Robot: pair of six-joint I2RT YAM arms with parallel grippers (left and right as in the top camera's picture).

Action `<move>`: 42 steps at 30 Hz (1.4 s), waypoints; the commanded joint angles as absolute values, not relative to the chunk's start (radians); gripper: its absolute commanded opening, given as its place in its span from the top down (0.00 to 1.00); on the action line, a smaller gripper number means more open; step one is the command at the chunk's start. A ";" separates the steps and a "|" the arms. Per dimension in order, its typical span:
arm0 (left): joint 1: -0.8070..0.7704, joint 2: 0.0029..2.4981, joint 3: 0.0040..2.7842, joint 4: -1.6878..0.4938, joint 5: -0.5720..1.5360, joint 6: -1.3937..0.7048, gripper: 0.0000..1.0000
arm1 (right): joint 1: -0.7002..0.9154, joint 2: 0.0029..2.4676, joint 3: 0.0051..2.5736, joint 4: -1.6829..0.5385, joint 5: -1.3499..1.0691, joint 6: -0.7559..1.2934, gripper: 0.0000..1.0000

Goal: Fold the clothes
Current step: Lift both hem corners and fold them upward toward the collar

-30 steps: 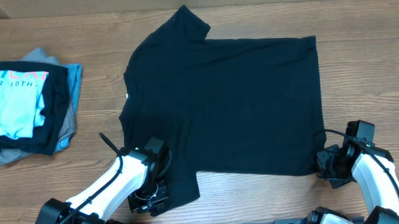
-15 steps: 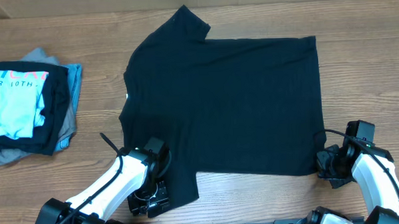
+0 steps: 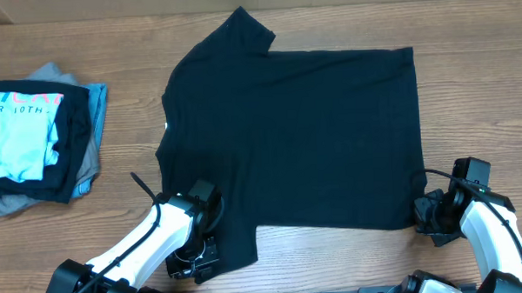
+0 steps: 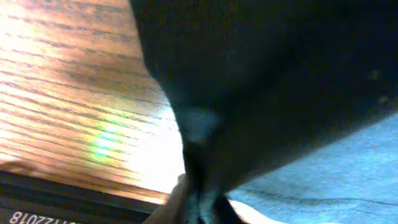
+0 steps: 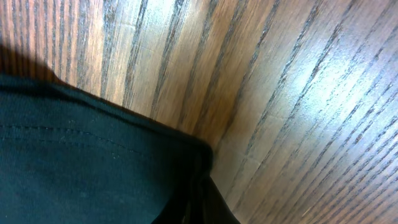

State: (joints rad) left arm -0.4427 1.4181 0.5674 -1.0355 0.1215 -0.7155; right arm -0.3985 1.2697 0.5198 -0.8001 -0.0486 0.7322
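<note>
Nothing has visibly shifted since a moment ago. The black T-shirt lies flat mid-way across the counter. The left tool is clamped on its near sleeve and the right tool on its near hem corner. The first fold looks about to begin, so both should lift together toward the far edge.

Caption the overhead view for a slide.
Black T-shirt spread flat, left gripper pinching its near sleeve, right gripper its near hem corner.
</note>
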 commanded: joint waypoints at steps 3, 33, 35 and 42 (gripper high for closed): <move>-0.437 1.414 0.561 -1.042 0.131 -0.694 0.96 | -0.400 1.271 0.516 -0.794 -0.054 0.732 0.96; -0.064 1.413 0.914 -1.119 0.096 -0.520 0.96 | -0.399 1.270 0.787 -1.055 -0.046 0.672 0.96; -0.026 1.414 0.914 -1.087 0.125 -0.516 0.96 | -0.398 1.270 0.787 -1.045 -0.046 0.672 0.96; -0.006 1.414 0.945 -1.015 0.189 -0.516 0.96 | -0.398 1.271 0.788 -1.016 -0.046 0.672 0.96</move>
